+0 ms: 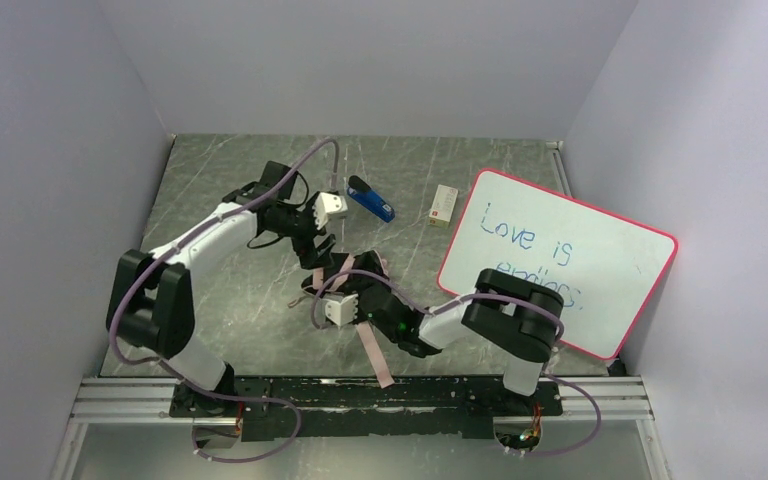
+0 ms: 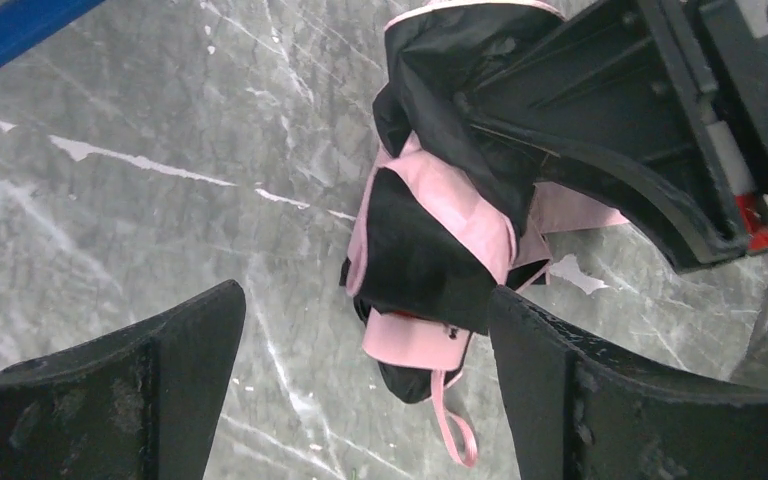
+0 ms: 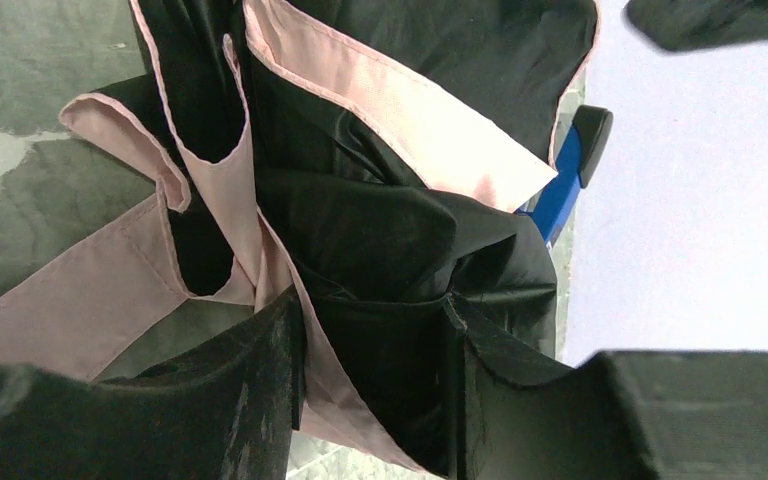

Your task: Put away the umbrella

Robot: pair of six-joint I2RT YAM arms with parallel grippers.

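The umbrella (image 1: 372, 266) lies half-folded mid-table, pale pink outside and black inside. A long pink strip (image 1: 375, 355) of it trails toward the near edge. My right gripper (image 3: 375, 390) is shut on the bunched black and pink fabric (image 3: 380, 250); in the top view it sits at the bundle's near side (image 1: 352, 296). My left gripper (image 2: 365, 390) is open, its fingers (image 2: 160, 380) still above and short of the umbrella's free end (image 2: 430, 250). A pink strap loop (image 2: 457, 432) hangs there, untouched. From above, the left gripper (image 1: 318, 255) is just left of the bundle.
A blue-and-black stapler (image 1: 371, 199) and a small white box (image 1: 444, 205) lie behind the umbrella. A pink-framed whiteboard (image 1: 560, 258) with blue writing leans at the right. Grey walls close in the marbled table (image 1: 230, 190) on three sides.
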